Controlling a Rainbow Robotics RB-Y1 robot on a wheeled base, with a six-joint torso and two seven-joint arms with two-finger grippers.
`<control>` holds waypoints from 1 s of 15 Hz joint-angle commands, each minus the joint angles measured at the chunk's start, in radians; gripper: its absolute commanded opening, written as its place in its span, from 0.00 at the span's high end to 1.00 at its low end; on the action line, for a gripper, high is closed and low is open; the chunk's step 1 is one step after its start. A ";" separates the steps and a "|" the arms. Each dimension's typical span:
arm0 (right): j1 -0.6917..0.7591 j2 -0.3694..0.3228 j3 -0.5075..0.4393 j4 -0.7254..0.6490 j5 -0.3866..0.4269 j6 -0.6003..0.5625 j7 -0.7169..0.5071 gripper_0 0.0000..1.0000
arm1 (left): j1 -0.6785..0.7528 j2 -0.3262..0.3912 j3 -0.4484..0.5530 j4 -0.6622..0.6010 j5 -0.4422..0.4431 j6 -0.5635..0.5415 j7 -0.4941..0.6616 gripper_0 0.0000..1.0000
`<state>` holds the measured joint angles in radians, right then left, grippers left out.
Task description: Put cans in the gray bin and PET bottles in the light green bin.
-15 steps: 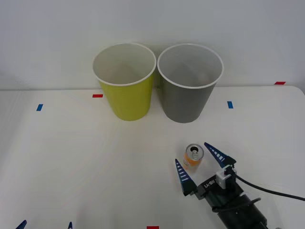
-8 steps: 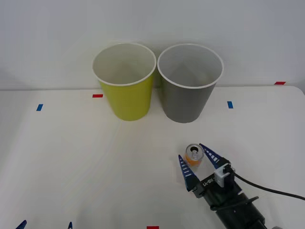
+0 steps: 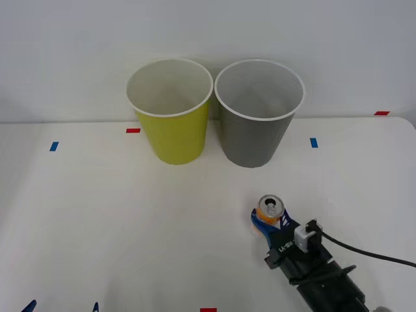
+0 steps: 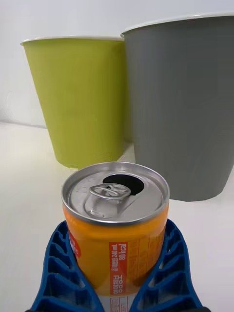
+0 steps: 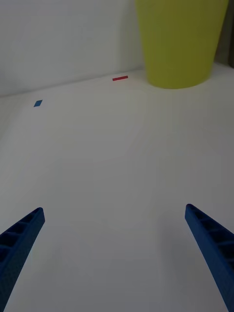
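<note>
A small orange can (image 3: 269, 210) with a silver pull-tab top stands upright on the white table, in front of the gray bin (image 3: 259, 116). My right gripper (image 3: 268, 221) is shut on the can (image 4: 117, 224), its blue ribbed fingers (image 4: 58, 273) pressed to both sides. The light green bin (image 3: 171, 112) stands just left of the gray one, and both appear behind the can as light green bin (image 4: 83, 102) and gray bin (image 4: 185, 107). My left gripper (image 5: 114, 243) is open near the table's front left edge, with nothing between its fingers. No PET bottles are in view.
Small blue tape marks (image 3: 54, 146) and red tape marks (image 3: 132, 130) dot the white table (image 3: 97, 214). A black cable (image 3: 364, 253) trails from the right wrist. A white wall rises right behind the bins.
My right gripper has moved forward around the can and shut on it. The left arm has stayed put.
</note>
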<state>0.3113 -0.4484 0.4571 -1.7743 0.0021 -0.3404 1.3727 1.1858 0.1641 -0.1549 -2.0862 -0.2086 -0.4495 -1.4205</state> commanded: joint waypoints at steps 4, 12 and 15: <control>0.098 -0.141 -0.075 -0.573 -0.182 0.604 -0.021 0.98 | 0.000 0.000 0.000 0.000 0.000 0.000 0.000 0.00; -0.104 -0.155 -0.216 -0.824 -0.306 1.118 -0.021 0.99 | 0.000 0.000 0.000 0.000 0.000 0.000 0.000 0.00; -0.213 -0.167 -0.265 -0.827 -0.384 1.170 -0.021 1.00 | 0.000 0.000 0.000 0.000 0.000 0.000 0.000 0.00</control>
<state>0.1547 -0.6068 0.2110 -2.5922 -0.3700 0.7957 1.3550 1.1858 0.1641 -0.1549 -2.0862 -0.2086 -0.4495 -1.4205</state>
